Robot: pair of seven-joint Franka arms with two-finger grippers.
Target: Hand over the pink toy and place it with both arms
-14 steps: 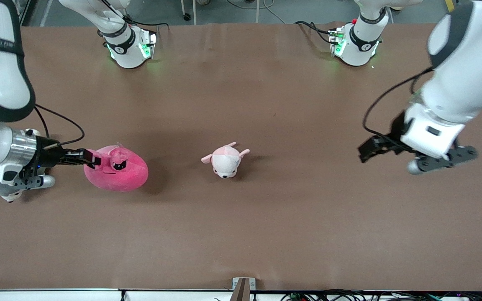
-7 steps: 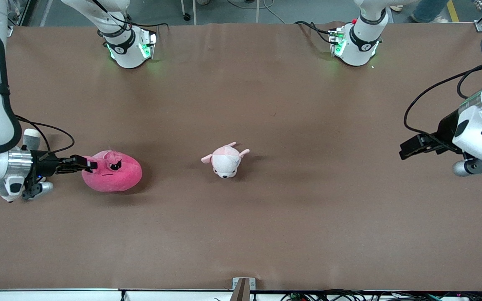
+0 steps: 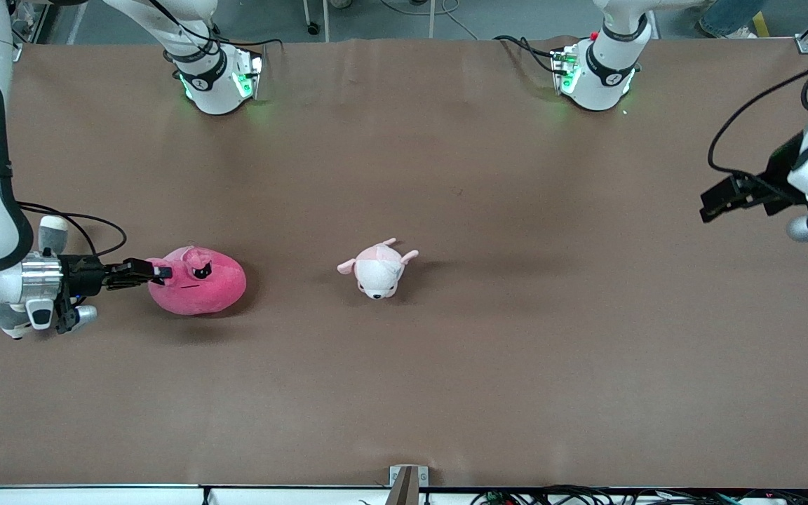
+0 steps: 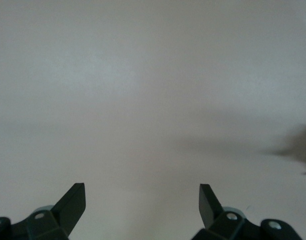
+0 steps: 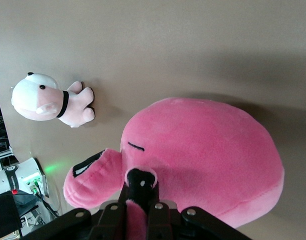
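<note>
The pink toy (image 3: 197,289) is gripped at one edge by the closed right end effector (image 3: 158,272), over the worktop's (image 3: 446,365) right-arm end. The left end effector (image 3: 716,200) is held wide open and empty, over the left-arm end.

The left pincer (image 3: 716,200) has drawn well back toward its own end of the tabletop (image 3: 446,365) and climbed up the front view; a second ago it hung much closer to the middle. The pink toy (image 3: 197,289), pinched by the right pincer (image 3: 158,271), first slid a little toward the right arm's end and has now come back a touch toward the middle. It also looks smaller (lower over the tabletop, it seems). The right arm's forearm has pulled aside too.
</note>
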